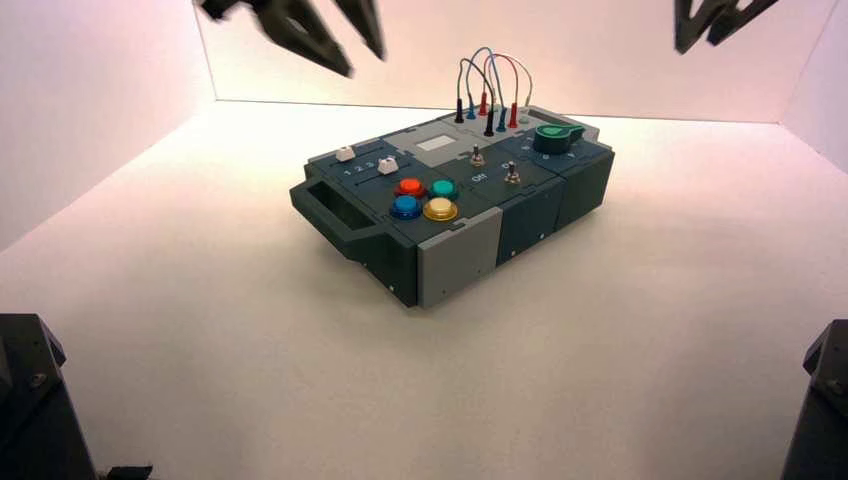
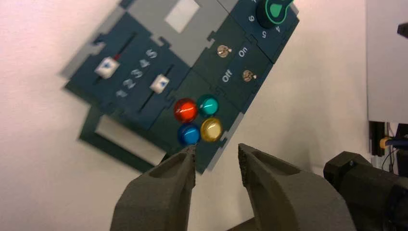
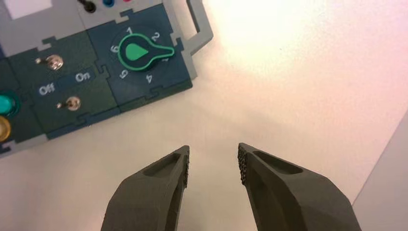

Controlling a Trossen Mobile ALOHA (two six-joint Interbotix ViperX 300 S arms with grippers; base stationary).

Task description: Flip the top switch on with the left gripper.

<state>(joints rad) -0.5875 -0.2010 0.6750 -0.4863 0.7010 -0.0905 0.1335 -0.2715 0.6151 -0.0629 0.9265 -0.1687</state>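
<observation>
The top switch (image 1: 478, 156) is a tiny silver toggle on the dark box (image 1: 520, 225), behind its twin (image 1: 512, 174) and nearer the wires. It also shows in the left wrist view (image 2: 223, 50) and the right wrist view (image 3: 54, 61), with "Off" and "On" lettered between the two toggles. My left gripper (image 1: 362, 60) hangs high at the back left, well apart from the box. Seen from its wrist, the left gripper (image 2: 216, 154) is open and holds nothing, above the corner by the blue button (image 2: 188, 134). My right gripper (image 1: 700, 42) is high at the back right, open (image 3: 213, 154) over bare table.
On the box are a green knob (image 3: 139, 53), red, teal, blue and yellow buttons (image 1: 425, 198), two white sliders (image 1: 366, 160) and looped wires (image 1: 490, 90). White walls close the back and sides. Black arm bases (image 1: 30, 400) stand at the near corners.
</observation>
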